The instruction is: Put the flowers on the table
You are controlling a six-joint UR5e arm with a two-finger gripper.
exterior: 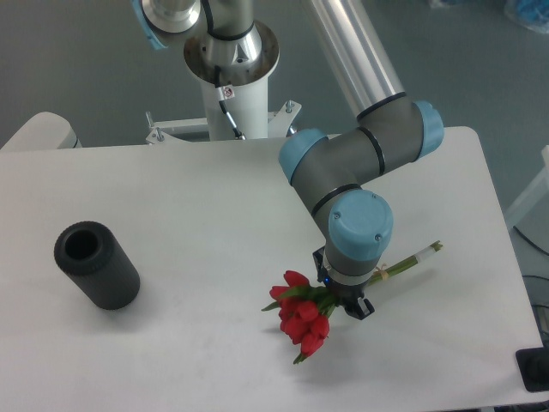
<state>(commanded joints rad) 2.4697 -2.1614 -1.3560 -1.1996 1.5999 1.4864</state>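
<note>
The flowers (pixel 302 318) are seen low over the right part of the table (pixel 189 206), red heads toward the front edge and pale stem ends pointing right and away. The gripper (pixel 345 302) is placed over the stems just behind the heads; its fingers are mostly hidden by the wrist, but they are clamped on the stems. A black cylinder (pixel 96 265) lies well apart at the left
</note>
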